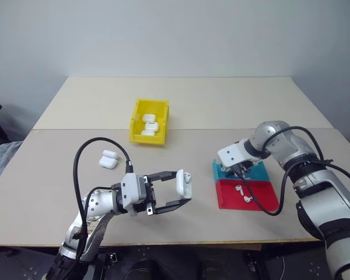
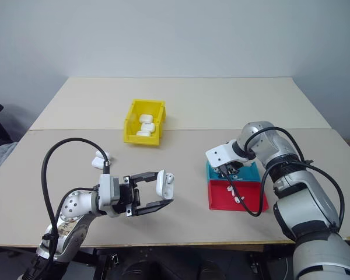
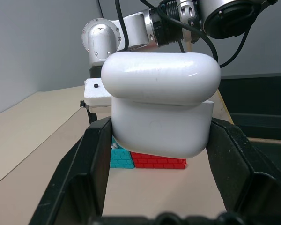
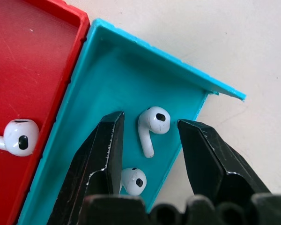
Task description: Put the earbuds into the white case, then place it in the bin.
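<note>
Left gripper (image 1: 185, 189) pinches the white case (image 1: 184, 182) above the table (image 1: 233, 99), well short of the yellow bin (image 1: 135, 123). Right gripper (image 4: 150, 136), fingers spread, straddles one of the earbuds (image 4: 152, 124) in the teal tray (image 4: 107, 75).

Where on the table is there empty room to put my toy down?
The far tabletop behind the yellow bin is bare, and so is the middle stretch between that bin and the teal tray. It is crowded near the front: the left gripper holds a white case, and the right gripper hangs over the trays.
</note>
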Robot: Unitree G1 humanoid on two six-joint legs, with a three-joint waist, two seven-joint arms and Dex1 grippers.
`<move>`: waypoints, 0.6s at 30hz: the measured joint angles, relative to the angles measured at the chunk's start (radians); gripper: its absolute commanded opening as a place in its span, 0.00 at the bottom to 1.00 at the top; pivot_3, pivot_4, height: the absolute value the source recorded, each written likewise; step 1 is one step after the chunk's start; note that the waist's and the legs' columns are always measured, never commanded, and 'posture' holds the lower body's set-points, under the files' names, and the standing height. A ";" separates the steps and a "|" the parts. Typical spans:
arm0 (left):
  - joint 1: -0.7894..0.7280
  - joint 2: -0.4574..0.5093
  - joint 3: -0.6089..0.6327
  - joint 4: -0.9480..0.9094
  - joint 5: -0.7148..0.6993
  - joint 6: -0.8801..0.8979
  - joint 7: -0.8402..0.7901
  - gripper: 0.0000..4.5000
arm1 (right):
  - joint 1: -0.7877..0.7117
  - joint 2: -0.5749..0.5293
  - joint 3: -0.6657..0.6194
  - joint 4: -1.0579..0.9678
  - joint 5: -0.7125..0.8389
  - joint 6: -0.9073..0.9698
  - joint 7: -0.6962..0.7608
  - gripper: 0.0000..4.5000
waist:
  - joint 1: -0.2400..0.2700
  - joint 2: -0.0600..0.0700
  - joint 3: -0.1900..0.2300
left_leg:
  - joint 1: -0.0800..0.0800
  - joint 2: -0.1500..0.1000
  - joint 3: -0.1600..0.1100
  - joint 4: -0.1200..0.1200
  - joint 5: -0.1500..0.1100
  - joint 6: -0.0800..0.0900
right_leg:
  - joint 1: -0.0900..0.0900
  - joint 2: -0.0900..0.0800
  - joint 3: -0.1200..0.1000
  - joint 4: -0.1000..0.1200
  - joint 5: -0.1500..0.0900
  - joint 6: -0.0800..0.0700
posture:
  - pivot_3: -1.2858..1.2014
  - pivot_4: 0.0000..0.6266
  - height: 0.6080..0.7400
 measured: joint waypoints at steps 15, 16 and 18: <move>0.006 0.008 0.000 0.000 0.005 0.000 0.004 0.60 | -0.007 0.005 0.000 0.021 -0.011 -0.018 -0.003 0.39 | 0.000 0.000 0.000 | 0.000 0.000 0.000 0.000 0.000 0.000 | 0.000 0.000 0.000 0.000 0.000 0.000 | 0.52 0.24 1.00; 0.006 0.009 0.000 0.000 0.005 0.000 0.004 0.60 | -0.007 0.005 0.000 0.021 -0.011 -0.018 -0.003 0.39 | 0.000 0.000 0.000 | 0.000 0.000 0.000 0.000 0.000 0.000 | 0.000 0.000 0.000 0.000 0.000 0.000 | 0.52 0.24 1.00; 0.006 0.012 0.000 0.000 0.005 0.000 0.004 0.60 | -0.007 0.005 0.000 0.021 -0.012 -0.018 -0.004 0.39 | 0.000 0.000 0.000 | 0.000 0.000 0.000 0.000 0.000 0.000 | 0.000 0.000 0.000 0.000 0.000 0.000 | 0.52 0.24 1.00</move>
